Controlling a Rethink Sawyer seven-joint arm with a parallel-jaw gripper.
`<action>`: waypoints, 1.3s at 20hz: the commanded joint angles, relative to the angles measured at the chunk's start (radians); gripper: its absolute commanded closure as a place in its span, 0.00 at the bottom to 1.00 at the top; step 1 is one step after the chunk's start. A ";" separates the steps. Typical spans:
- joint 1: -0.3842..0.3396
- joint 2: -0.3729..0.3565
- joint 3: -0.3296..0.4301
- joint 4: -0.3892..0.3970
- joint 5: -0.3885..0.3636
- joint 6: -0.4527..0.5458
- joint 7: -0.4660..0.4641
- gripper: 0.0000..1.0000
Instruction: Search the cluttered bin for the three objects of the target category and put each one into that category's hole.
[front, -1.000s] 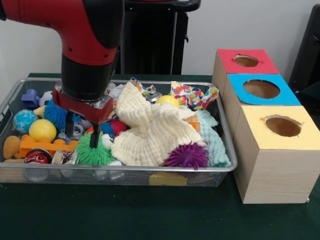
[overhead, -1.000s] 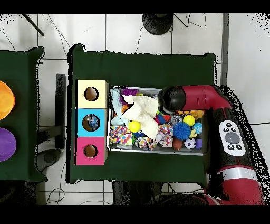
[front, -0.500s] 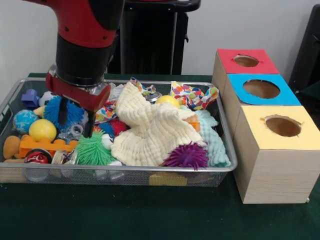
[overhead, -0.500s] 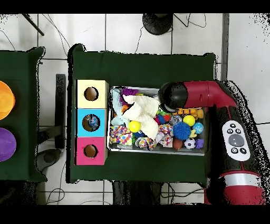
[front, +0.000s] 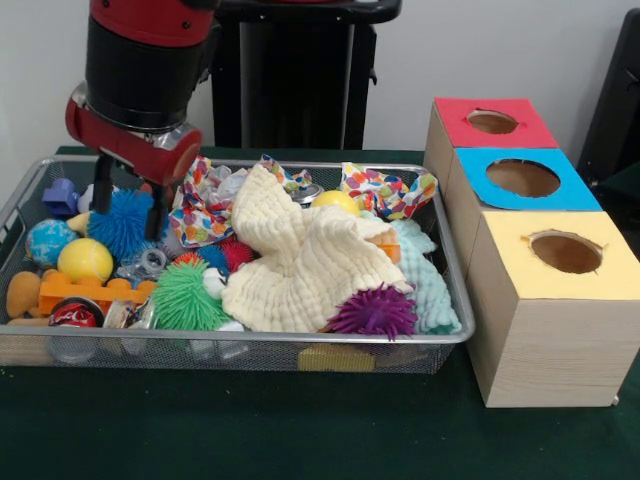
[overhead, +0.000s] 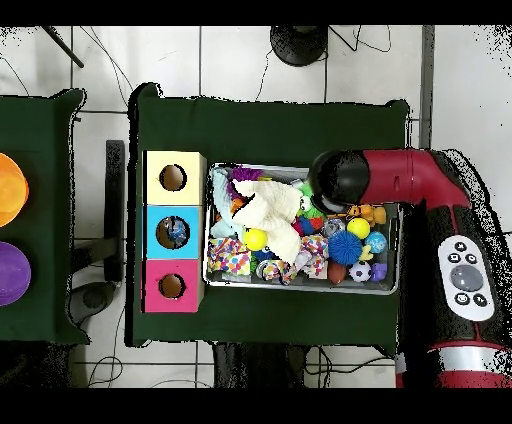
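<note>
My gripper (front: 128, 205) hangs open over the left part of the wire bin (front: 250, 341), with nothing between its fingers. Just behind and below its tips lies a blue spiky ball (front: 120, 225). A green spiky ball (front: 185, 300) lies lower to the right, and a purple spiky ball (front: 372, 312) rests near the bin's front rim. A cream cloth (front: 300, 255) covers the middle of the pile. Three boxes with holes stand right of the bin: red (front: 493, 122), blue (front: 522, 178), yellow (front: 565, 252). In the overhead view the arm's head (overhead: 338, 180) hides the gripper.
Also in the bin are a yellow ball (front: 85, 259), an orange brick (front: 95, 290), a soda can (front: 75, 314), a patterned cloth (front: 387, 194) and a mint cloth (front: 428, 280). In the overhead view an object lies inside the blue box (overhead: 172, 231).
The gripper has risen out of the pile and shifted left, away from the green spiky ball, with nothing in it. The toys stayed in place.
</note>
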 joint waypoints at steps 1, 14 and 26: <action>-0.034 0.078 -0.030 0.118 0.014 0.050 -0.077 0.00; -0.061 0.147 -0.026 0.157 0.004 -0.061 -0.024 0.00; -0.002 0.175 -0.115 0.138 -0.092 -0.200 0.112 0.00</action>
